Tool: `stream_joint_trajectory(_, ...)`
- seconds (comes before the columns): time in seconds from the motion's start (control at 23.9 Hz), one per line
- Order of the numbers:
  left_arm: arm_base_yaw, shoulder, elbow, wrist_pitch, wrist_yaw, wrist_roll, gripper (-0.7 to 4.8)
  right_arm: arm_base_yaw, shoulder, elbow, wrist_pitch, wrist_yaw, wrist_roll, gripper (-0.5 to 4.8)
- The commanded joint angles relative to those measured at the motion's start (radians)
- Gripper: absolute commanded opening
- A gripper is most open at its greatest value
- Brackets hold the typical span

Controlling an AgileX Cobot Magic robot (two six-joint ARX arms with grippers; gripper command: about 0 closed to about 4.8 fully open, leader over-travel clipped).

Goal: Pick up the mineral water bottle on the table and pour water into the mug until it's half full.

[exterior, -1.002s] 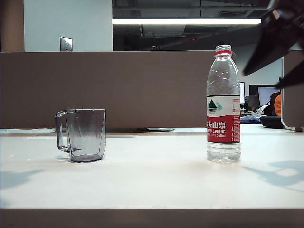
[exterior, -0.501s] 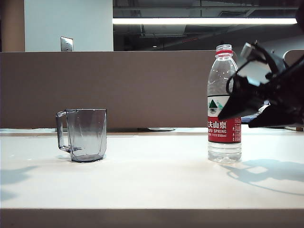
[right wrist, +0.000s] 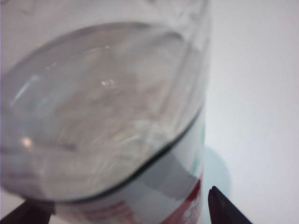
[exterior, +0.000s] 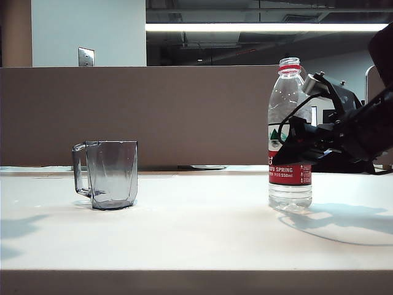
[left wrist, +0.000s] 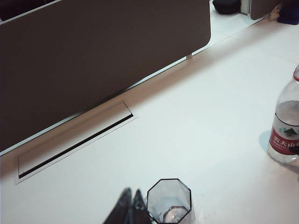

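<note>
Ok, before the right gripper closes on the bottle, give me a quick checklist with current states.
1. Bottle upright on table: ok.
2. Right gripper open: ok.
3. Its fingers either side of the bottle at label height: ok.
4. Fingers touching the bottle: cannot tell.
5. Mug upright, apart from the bottle: ok.
6. Left gripper high above the mug, away from the bottle: ok.
</note>
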Motion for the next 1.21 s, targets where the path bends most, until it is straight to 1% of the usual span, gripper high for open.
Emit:
stream_joint_trajectory(0.04,0.002,-0.003,0.006,-0.013,-0.002,-0.002,-0.05,0.000,0.008,0.005,0.087,-0.001,0.000,4.79)
stream_joint_trajectory(0.21,0.002,-0.003,0.006,-0.045,-0.003,0.005,-0.05,0.003,0.067,0.016,0.201,0.006,0.000,4.79)
stream_joint_trajectory(0.42,0.002,-0.003,0.006,-0.042,-0.003,0.012,-0.05,0.005,0.133,0.015,0.315,0.008,0.000,4.79)
stream_joint_trajectory(0.67,0.002,-0.003,0.006,-0.042,-0.002,0.012,-0.05,0.005,0.142,0.014,0.360,0.008,0.001,4.79)
stream_joint_trajectory(0.75,0.002,-0.003,0.006,-0.042,-0.002,0.012,-0.05,0.005,0.142,0.014,0.360,0.008,0.000,4.56)
stream_joint_trajectory(0.88,0.002,-0.003,0.006,-0.042,-0.002,0.012,-0.05,0.005,0.142,0.014,0.353,0.010,0.000,3.69)
stream_joint_trajectory(1.21,0.002,-0.003,0.006,-0.042,-0.003,0.012,-0.05,0.005,0.137,0.014,0.338,0.008,0.000,3.67)
